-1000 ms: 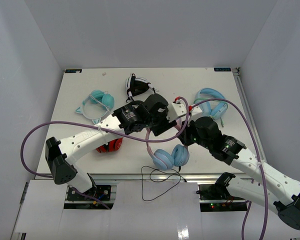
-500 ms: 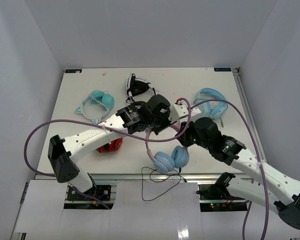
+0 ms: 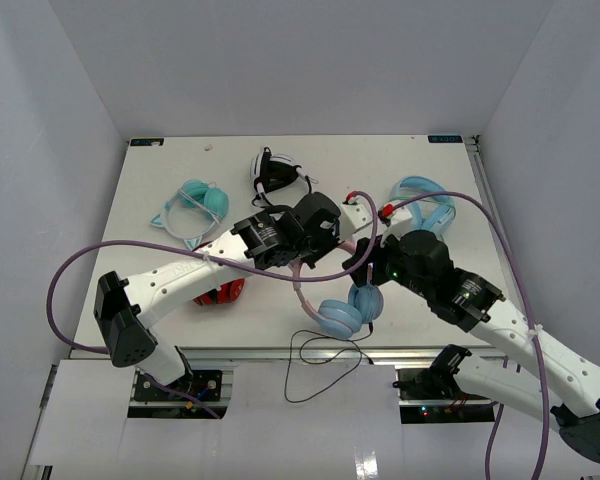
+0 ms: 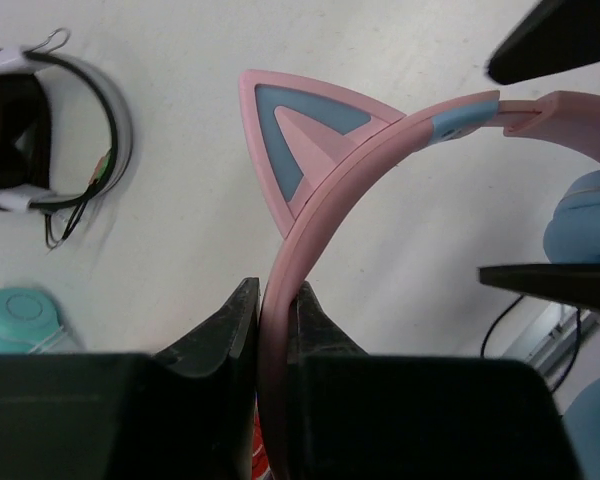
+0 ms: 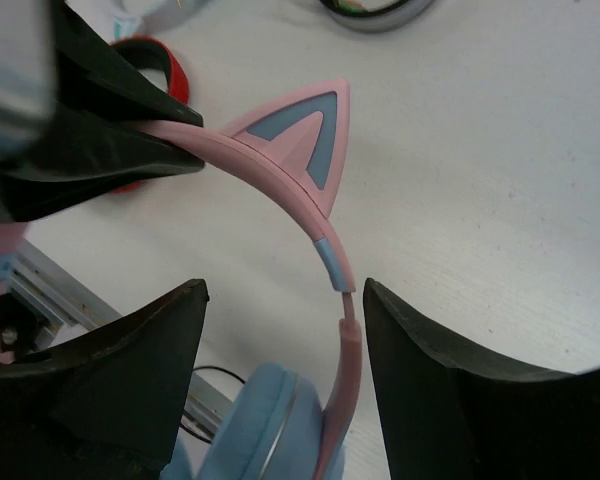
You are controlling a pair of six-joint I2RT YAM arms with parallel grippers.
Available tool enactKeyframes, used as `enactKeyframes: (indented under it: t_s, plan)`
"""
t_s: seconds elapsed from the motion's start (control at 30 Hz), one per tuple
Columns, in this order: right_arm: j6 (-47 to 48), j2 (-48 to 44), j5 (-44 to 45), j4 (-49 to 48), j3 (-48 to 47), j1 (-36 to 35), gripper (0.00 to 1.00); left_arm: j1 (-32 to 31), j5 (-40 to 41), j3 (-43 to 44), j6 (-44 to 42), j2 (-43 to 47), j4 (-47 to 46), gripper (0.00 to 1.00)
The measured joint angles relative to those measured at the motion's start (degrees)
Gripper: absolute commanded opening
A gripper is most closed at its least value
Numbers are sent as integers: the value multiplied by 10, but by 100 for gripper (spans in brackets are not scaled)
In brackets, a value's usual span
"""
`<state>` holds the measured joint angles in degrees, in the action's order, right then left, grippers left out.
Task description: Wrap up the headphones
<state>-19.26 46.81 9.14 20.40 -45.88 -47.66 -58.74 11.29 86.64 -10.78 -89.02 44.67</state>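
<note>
Seen from above, a thin black cable [image 3: 320, 352] loops over the near edge of the white surface [image 3: 160, 180], nearer than both pincers. Just beyond it sit the light blue ear cups of the headphones [image 3: 345, 312], on the near side of the right pincer [image 5: 283, 300]. That pincer's fingers are spread apart on either side of the pink headband, and contact cannot be judged. The left pincer [image 4: 273, 300] is clamped together on the same headband, just short of a pink cat ear [image 4: 300, 140] with a blue centre. To its near left, a red object [image 3: 225, 292] is partly hidden under the left arm. Farther left lies a teal pair [image 3: 198, 203]. Beyond the left pincer lies a black and white pair [image 3: 273, 170], and beyond the right pincer an all-blue pair [image 3: 425, 205]
</note>
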Motion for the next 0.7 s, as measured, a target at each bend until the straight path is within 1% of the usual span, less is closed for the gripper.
enactKeyframes:
  t_s: [0.2,0.37,0.5,0.6,0.7]
  plan:
    - [17,-26,12,9,-74,0,77,0,113,-16,49,16,-12,0]
    - [44,-97,-20,3,-85,0,78,1,248,-15,104,27,-7,0]
    - [72,-166,-80,-38,-56,0,79,4,302,12,151,62,17,0]
    - [92,-198,-128,-90,-11,-1,80,5,308,53,186,103,20,0]
    - [106,-204,-170,-145,46,-1,81,5,308,97,220,139,30,0]
